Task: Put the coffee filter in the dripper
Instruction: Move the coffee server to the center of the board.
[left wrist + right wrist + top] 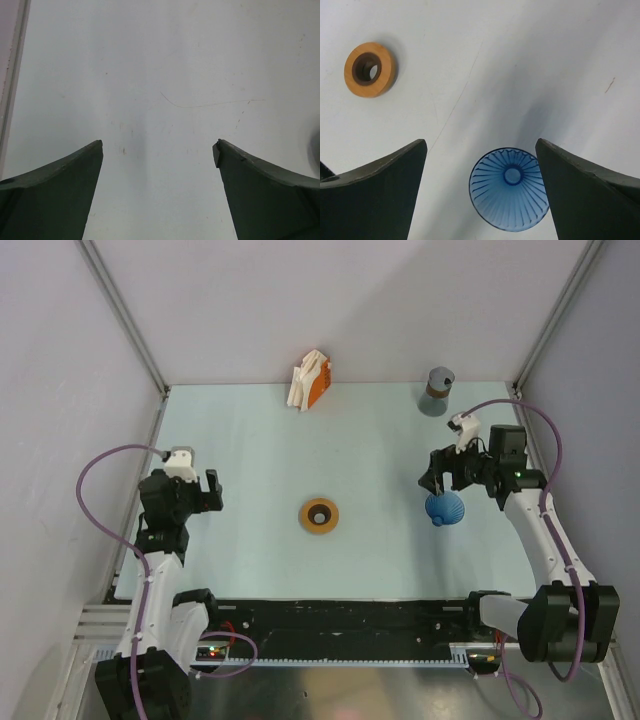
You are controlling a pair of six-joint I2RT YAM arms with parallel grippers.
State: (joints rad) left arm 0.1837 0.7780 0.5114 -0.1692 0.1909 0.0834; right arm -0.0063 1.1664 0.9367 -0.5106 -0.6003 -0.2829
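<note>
- Two grippers, both spread wide: my left gripper (157, 145) hangs over the pale table (165, 60) on the left side.
- My right gripper (480, 145) is open too, above the blue dripper (510, 187), which sits on the right side of the table, framed between the fingers; whether they touch it, I cannot tell.
- Mid-table lies the orange ring (319, 515), well apart from the dripper.
- At the far edge stands the white-and-orange coffee filter pack (310, 380), with the grey cup (437, 390) off to its right.
</note>
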